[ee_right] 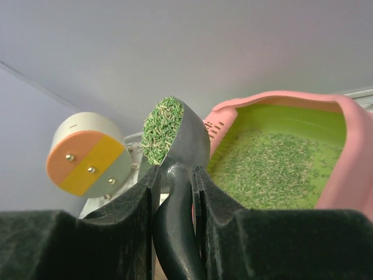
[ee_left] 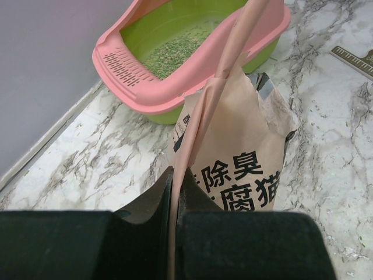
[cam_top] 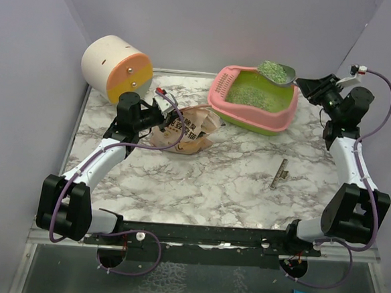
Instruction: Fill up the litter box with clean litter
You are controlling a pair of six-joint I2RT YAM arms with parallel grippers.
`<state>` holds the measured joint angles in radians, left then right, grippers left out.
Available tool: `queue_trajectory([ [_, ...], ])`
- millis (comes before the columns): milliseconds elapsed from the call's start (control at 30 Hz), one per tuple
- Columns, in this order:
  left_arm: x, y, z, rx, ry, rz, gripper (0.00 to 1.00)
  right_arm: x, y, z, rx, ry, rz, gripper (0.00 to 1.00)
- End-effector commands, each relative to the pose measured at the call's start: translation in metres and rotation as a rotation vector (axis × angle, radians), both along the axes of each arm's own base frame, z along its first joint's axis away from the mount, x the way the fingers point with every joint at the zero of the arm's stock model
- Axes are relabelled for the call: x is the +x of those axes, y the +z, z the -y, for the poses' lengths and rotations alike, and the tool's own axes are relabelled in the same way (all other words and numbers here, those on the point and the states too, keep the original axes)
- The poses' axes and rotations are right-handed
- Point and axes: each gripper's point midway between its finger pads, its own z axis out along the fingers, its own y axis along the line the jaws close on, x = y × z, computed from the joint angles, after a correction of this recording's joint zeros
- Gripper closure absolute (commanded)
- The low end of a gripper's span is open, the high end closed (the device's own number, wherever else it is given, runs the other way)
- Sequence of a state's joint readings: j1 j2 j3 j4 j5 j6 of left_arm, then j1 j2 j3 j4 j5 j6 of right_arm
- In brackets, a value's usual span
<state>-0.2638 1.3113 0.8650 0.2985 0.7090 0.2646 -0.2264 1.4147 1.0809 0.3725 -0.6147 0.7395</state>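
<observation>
In the upper right of the top view, the right gripper (cam_top: 306,84) clamped the handle of a grey scoop (cam_top: 291,77) heaped with clean litter (cam_top: 273,70), over the litter box (cam_top: 218,88). At center left, the left gripper (cam_top: 165,112) pinched the bag (cam_top: 193,129) by its top edge, fingers closed tight.
</observation>
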Motion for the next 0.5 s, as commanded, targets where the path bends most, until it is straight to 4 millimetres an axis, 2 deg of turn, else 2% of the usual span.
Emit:
queue_trajectory([
  [0, -0.004, 0.024, 0.01, -0.045, -0.049, 0.073, 1.0, 0.008, 0.022, 0.023, -0.072, -0.136, 0.029, 0.99],
  [200, -0.004, 0.023, 0.012, -0.051, -0.058, 0.059, 1.0, 0.008, 0.032, 0.034, -0.118, -0.203, 0.027, 0.99],
  [467, -0.004, 0.022, 0.013, -0.054, -0.063, 0.051, 1.0, -0.004, 0.054, 0.046, -0.19, -0.285, 0.06, 0.99],
])
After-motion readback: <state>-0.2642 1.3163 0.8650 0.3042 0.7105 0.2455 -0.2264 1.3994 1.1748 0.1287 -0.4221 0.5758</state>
